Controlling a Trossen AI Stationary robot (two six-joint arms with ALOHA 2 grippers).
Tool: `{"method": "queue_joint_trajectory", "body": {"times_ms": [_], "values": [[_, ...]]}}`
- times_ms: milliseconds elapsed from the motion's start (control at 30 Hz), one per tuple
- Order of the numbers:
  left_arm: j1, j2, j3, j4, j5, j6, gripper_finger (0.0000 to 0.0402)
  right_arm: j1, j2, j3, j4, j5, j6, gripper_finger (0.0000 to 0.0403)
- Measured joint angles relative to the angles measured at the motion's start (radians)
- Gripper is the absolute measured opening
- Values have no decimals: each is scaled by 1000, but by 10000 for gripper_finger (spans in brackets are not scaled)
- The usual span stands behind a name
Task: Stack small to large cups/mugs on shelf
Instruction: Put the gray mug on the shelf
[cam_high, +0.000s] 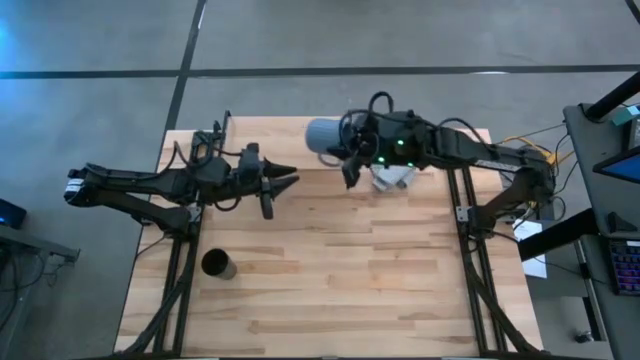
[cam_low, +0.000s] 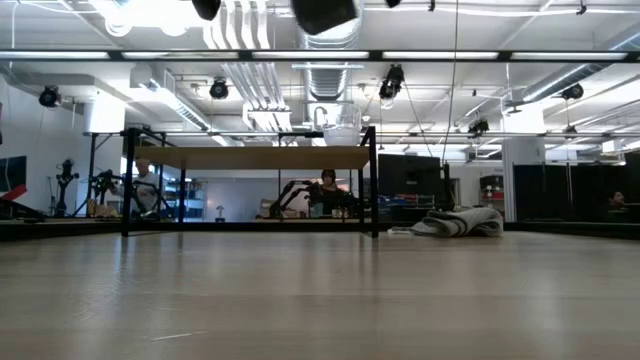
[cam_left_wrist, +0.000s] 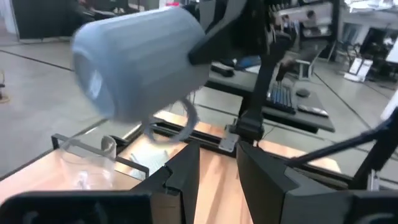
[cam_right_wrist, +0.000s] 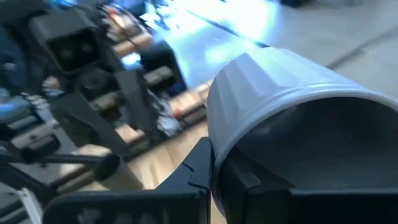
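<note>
- High view: the right gripper (cam_high: 350, 165) carries the grey-blue mug (cam_high: 322, 137) on its side over the table's far edge, long axis pointing left; the black cup (cam_high: 217, 264) stands nearer the idle left gripper (cam_high: 283, 182), fingers slightly apart
- Low view: the shelf (cam_low: 250, 157) holds the glass cup (cam_low: 340, 131)
- Left wrist view: the mug hangs just above and beside the glass cup
- Right wrist view: a finger clamps the mug's rim
</note>
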Motion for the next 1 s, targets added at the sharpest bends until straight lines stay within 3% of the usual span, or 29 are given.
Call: {"method": "queue_joint_trajectory", "body": {"times_ms": [233,433,600,733,1000], "values": [[-1,-5,-11,31,-38,-116,93,-4,99,-5,334,-58,-68,9],[-1,-25,-11,12,-54,-109,93,-28,168,35,309,-56,-38,9],[-3,-39,-11,-76,-54,33,93,-62,189,60,265,-52,-8,9],[-5,-40,0,-236,-59,195,93,-82,189,75,245,-62,30,9],[-5,-24,8,-242,-165,500,93,-99,191,118,198,-158,49,9]]}}
